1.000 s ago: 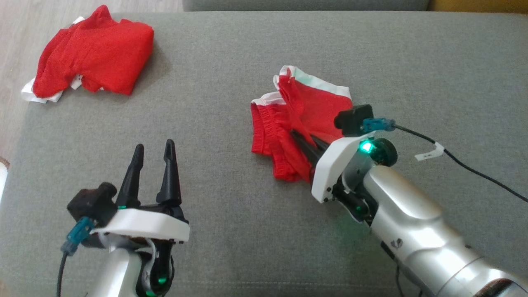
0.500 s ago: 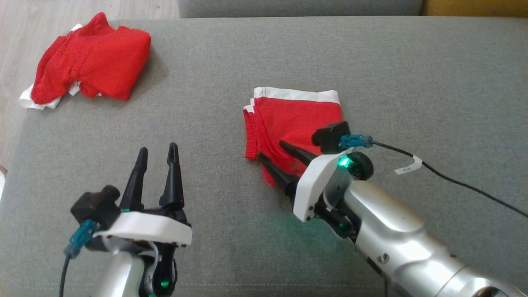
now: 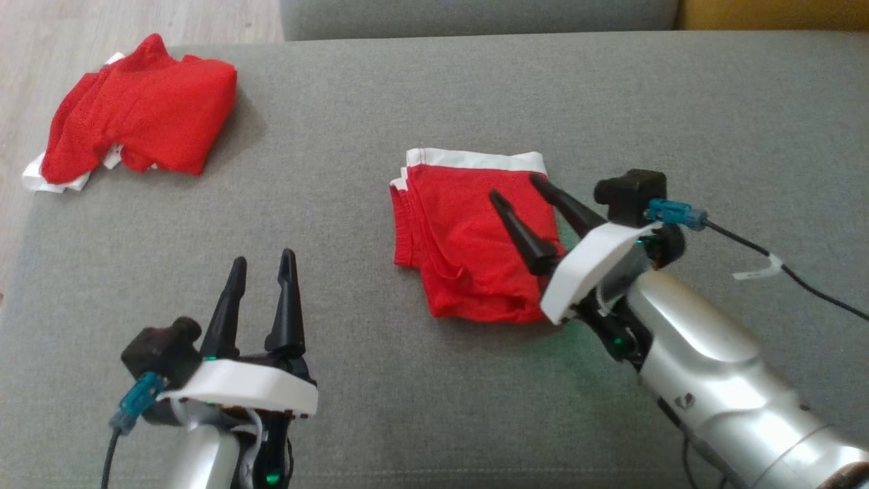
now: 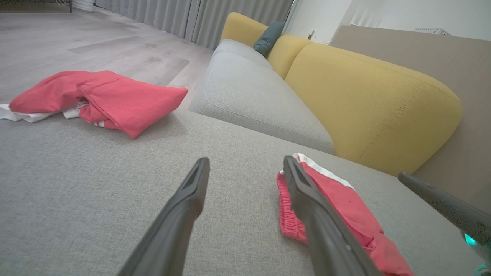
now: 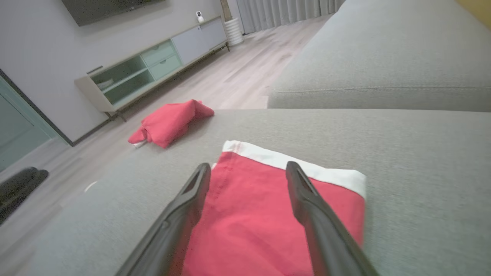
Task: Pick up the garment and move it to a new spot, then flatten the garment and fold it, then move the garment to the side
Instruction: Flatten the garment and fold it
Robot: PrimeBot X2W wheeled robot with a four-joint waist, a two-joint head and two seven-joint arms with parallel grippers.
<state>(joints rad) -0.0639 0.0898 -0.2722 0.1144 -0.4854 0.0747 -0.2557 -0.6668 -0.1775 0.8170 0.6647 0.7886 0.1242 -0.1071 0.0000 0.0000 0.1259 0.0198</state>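
The garment [image 3: 468, 238], red shorts with a white band, lies folded flat on the grey sofa seat [image 3: 407, 88] near the middle. My right gripper [image 3: 516, 188] hovers over its right half, open, with nothing between the fingers. In the right wrist view the garment [image 5: 261, 214] spreads under the parted fingers of the right gripper [image 5: 247, 166]. My left gripper [image 3: 263, 258] stands open and empty at the lower left, well apart from the cloth. In the left wrist view the left gripper [image 4: 245, 163] points past the garment [image 4: 345, 207].
A second red garment [image 3: 136, 115] lies bunched at the seat's far left corner, by the edge that drops to the wooden floor [image 3: 41, 41]. A yellow backrest cushion [image 4: 368, 103] rises behind the seat. A black cable [image 3: 801, 285] trails from my right wrist.
My right gripper has opened and let go of the garment, which now lies folded flat. The gripper has then drawn back to the right above it. The left arm stayed put.
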